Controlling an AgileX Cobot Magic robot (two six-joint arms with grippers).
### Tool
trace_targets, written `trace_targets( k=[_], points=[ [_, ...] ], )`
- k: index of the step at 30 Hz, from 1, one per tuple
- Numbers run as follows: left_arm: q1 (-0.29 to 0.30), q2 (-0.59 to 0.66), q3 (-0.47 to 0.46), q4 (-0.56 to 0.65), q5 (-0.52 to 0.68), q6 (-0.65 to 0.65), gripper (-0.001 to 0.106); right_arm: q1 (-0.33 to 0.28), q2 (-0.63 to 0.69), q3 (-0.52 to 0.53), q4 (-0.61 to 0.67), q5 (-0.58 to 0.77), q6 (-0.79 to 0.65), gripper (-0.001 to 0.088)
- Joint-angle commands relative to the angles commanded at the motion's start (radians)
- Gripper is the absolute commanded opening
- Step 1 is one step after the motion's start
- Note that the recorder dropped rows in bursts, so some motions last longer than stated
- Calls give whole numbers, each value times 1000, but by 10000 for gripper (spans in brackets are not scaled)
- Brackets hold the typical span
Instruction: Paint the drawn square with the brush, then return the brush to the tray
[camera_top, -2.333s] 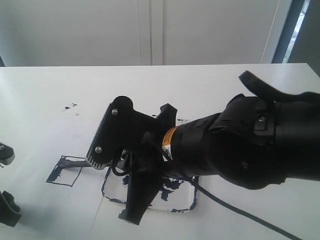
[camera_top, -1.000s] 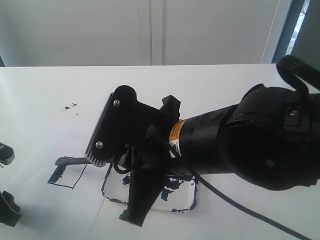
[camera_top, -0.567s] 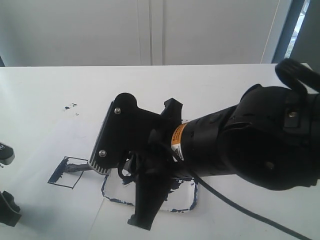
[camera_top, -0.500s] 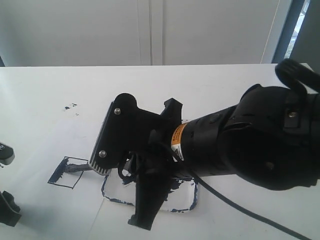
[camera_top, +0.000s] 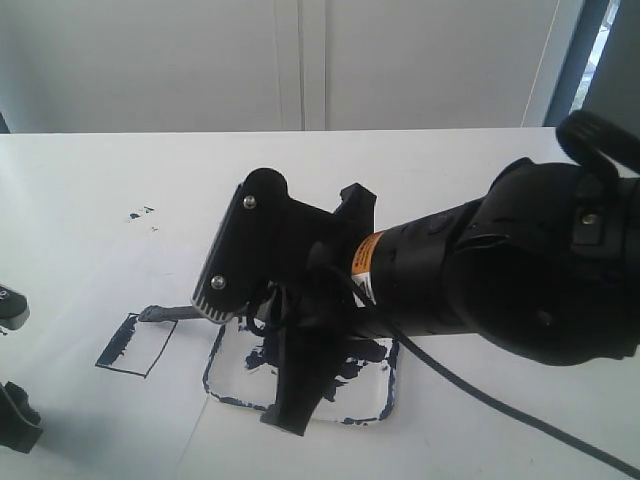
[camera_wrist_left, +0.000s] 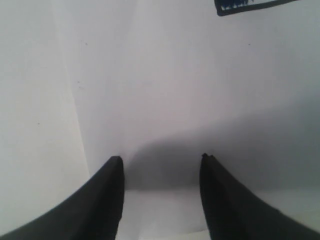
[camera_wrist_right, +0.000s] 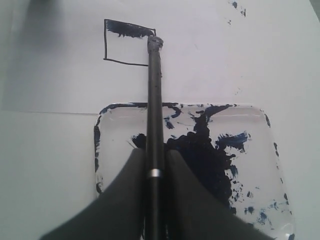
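The drawn square (camera_top: 131, 345) (camera_wrist_right: 129, 43) sits on white paper, outlined in black, with a dark blue painted strip along one side only. My right gripper (camera_top: 262, 318) (camera_wrist_right: 154, 152) is shut on the brush (camera_top: 182, 312) (camera_wrist_right: 154, 100), a thin black stick. Its tip lies at the square's edge near a corner. The gripper hovers over the tray (camera_top: 385, 400) (camera_wrist_right: 116, 125), a clear plastic one holding a big dark blue blot. At the exterior view's left edge, my left gripper (camera_top: 12, 365) (camera_wrist_left: 161, 160) stands open over bare white surface, holding nothing.
Small stray paint specks (camera_top: 138, 213) mark the white table behind the square. The paper's edge (camera_wrist_right: 50, 111) runs between the square and the tray. A black cable (camera_top: 500, 420) trails from the right arm across the table. A white wall stands behind.
The right arm has shifted right and away, drawing the brush tip from inside the square to its far edge. The left gripper has stayed still.
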Motion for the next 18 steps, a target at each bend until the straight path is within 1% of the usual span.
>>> trace_targets(
  k=[14,18],
  points=[
    [0,0,0,0,0,0,519,0,12,0,13,18,0,0],
    [0,0,0,0,0,0,519,0,34,0,51,20,0,0]
  ],
)
